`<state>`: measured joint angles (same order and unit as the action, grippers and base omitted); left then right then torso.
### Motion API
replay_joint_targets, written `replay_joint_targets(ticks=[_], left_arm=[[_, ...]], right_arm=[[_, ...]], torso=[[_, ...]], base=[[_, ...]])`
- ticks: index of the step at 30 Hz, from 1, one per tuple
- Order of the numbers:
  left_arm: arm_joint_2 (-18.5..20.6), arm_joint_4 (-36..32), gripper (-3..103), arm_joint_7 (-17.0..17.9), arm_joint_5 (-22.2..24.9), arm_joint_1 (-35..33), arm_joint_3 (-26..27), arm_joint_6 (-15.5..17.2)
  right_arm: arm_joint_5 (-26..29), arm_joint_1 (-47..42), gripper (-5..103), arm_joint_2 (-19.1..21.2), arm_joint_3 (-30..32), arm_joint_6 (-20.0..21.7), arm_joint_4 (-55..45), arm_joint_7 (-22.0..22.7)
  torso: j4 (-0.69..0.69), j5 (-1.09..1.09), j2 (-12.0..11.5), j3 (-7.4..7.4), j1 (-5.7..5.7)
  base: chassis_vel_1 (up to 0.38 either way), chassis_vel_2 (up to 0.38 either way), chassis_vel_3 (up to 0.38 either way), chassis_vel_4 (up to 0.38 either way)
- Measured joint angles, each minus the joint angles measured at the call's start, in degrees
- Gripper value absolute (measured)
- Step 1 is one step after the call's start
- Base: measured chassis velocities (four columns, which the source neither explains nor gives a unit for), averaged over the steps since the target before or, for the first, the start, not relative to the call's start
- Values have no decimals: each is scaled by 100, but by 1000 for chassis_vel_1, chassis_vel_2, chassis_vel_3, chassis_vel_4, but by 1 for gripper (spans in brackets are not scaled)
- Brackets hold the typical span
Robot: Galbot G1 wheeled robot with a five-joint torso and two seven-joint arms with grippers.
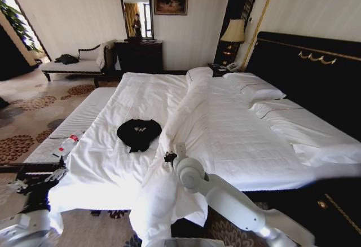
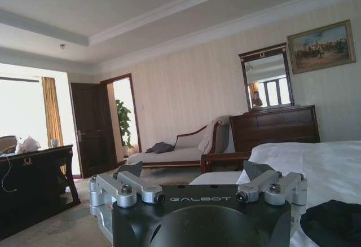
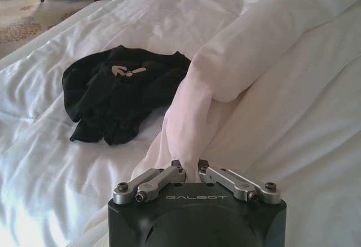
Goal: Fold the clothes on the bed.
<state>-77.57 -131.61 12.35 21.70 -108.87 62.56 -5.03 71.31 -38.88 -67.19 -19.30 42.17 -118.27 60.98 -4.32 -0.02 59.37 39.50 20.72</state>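
The black shirt (image 1: pixel 139 133) lies crumpled in a small heap on the white sheet of the bed (image 1: pixel 237 128), just beyond and to the left of my right gripper (image 1: pixel 169 157), with a rolled fold of duvet (image 3: pixel 265 44) running alongside it and reaching down to my right fingertips. My right gripper (image 3: pixel 190 166) hovers low at the near edge of that fold, its jaws drawn almost together on the fabric, apart from the shirt (image 3: pixel 121 92). My left gripper (image 2: pixel 194 171) hangs well off to the left of the shirt past the bench (image 1: pixel 73 126) with its water bottle (image 1: pixel 67 144), jaws spread wide and holding nothing.
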Motion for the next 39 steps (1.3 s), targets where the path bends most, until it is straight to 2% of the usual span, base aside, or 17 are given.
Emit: replay_joint_targets(ticks=[6,9,10,13,14,17,18,21,23,28,29,32,39], left_arm=[[-9,8,100,1,-21,13,-43,0],[-9,28,100,0,-39,47,-108,1],[-9,28,100,0,-39,47,-108,1],[9,49,100,0,-42,100,-173,2],[9,49,100,0,-42,100,-173,2],[34,91,100,0,-36,155,-223,3],[34,91,100,0,-36,155,-223,3],[52,125,100,1,-32,198,-288,3],[58,131,100,1,-32,208,-313,3],[104,142,100,1,-33,255,-418,3],[104,142,100,1,-33,255,-418,3],[143,139,100,3,-10,276,-430,2],[159,184,100,7,85,311,-407,-33]], right_arm=[[-61,-150,4,254,494,0,-263,-215],[-51,-238,4,620,1063,0,-425,-342],[-51,-238,4,620,1063,0,-425,-342],[-43,-504,4,1023,1845,-37,-588,-587],[-43,-504,4,1023,1845,-37,-588,-587],[-52,-1016,4,1338,2721,-124,-703,-859],[-52,-1016,4,1338,2721,-124,-703,-859],[-194,-1598,4,1517,3627,-254,-781,-1157],[-267,-1761,4,1548,3870,-300,-805,-1223],[-841,-2479,4,1537,4618,-555,-875,-1335],[-841,-2479,4,1537,4618,-555,-875,-1335],[-1373,-2836,4,1445,4933,-669,-794,-1443],[-1806,-3278,4,1346,5470,-707,-671,-1478]], torso=[[-1,0,0,0,0],[-1,0,0,0,0],[-1,0,0,0,0],[0,1,0,0,0],[0,1,0,0,0],[-3,1,0,0,0],[-3,1,0,0,0],[-2,1,1,0,0],[-3,0,0,0,0],[0,0,1,0,0],[0,0,1,0,0],[-1,0,1,0,0],[0,0,1,0,0]], base=[[0,0,0,0],[0,0,0,0],[0,0,0,0],[0,0,0,0],[0,0,0,0],[0,0,0,0],[0,0,0,0],[0,0,0,0],[0,0,0,0],[0,0,0,0],[0,0,0,0],[0,0,0,0],[0,0,0,0]])
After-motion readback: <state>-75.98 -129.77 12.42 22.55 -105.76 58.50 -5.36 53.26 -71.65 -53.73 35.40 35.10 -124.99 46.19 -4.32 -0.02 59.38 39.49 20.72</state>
